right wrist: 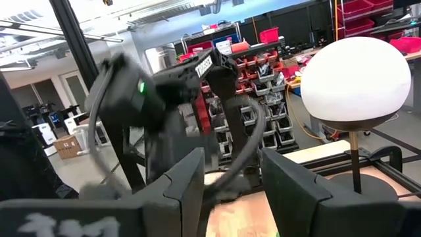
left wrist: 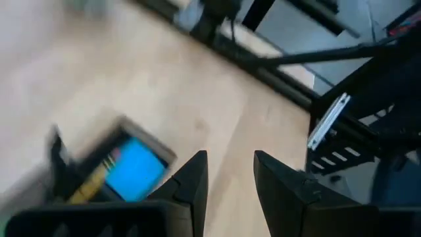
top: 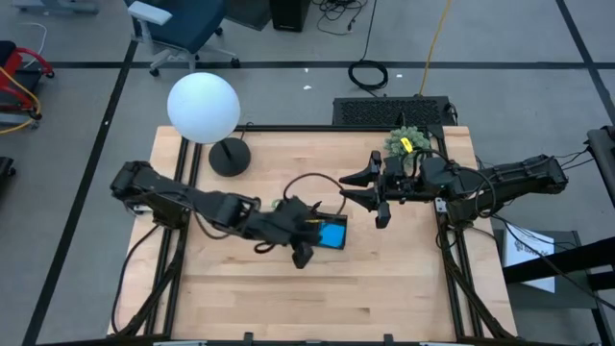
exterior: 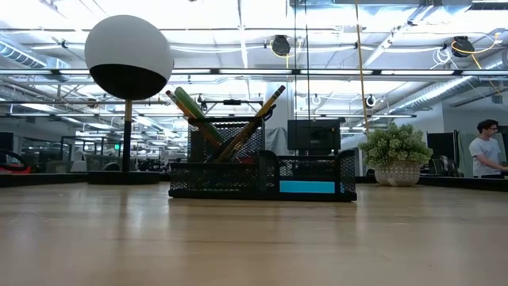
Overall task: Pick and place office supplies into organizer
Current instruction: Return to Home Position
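The black mesh organizer (exterior: 262, 176) stands at the table's middle. Its taller back section holds orange-yellow pencils (exterior: 255, 121) and a green-ended item (exterior: 193, 107), all leaning on its rim. The blue pad (exterior: 306, 187) lies in a low compartment (top: 332, 234). My left gripper (left wrist: 230, 158) hovers open above the organizer's near side (top: 304, 252), tilted downward, with nothing between its fingers. In its wrist view the pad (left wrist: 135, 168) and a pencil (left wrist: 92, 184) show below. My right gripper (top: 352, 188) hangs open in the air right of the organizer, pointing toward the table's left (right wrist: 230, 155).
A lamp with a white ball shade (top: 203, 106) and a round black base (top: 229, 156) stands at the far left. A green plant ball (top: 405, 142) sits at the far right. Bare wood lies along the near edge. A person (exterior: 484, 147) sits in the room behind.
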Robot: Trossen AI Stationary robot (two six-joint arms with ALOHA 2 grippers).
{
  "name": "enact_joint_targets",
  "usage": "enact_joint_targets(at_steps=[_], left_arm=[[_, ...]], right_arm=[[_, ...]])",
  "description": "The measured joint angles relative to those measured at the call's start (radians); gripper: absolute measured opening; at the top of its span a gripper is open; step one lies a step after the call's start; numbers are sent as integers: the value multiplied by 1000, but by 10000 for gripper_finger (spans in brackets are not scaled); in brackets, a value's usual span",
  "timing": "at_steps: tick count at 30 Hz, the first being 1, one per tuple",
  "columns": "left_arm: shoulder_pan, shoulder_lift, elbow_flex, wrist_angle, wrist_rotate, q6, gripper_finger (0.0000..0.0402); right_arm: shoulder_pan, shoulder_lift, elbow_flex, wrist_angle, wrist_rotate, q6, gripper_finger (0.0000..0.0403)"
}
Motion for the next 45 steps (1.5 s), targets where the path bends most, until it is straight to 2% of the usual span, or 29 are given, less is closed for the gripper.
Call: enact_joint_targets(at_steps=[7, 16, 22, 29, 34, 36, 39, 45], left_arm=[[0, -107, 0, 55, -36, 375, 115], [-9, -250, 0, -73, -75, 652, 115], [-26, -352, 0, -170, -116, 924, 115], [-17, -434, 0, -196, -87, 976, 115], [33, -459, -2, -194, -4, 970, 115], [62, -487, -28, -144, 38, 968, 115], [90, -568, -128, -37, 63, 989, 115], [135, -772, -425, 103, 43, 997, 115]], right_arm=[[0, 0, 0, -1, 0, 0, 139], [0, 0, 0, 0, 0, 0, 139], [0, 0, 0, -1, 0, 0, 139], [0, 0, 0, 0, 0, 0, 139], [0, 0, 0, 0, 0, 0, 139], [0, 0, 0, 0, 0, 0, 139], [0, 0, 0, 0, 0, 0, 139], [0, 0, 0, 0, 0, 0, 139]])
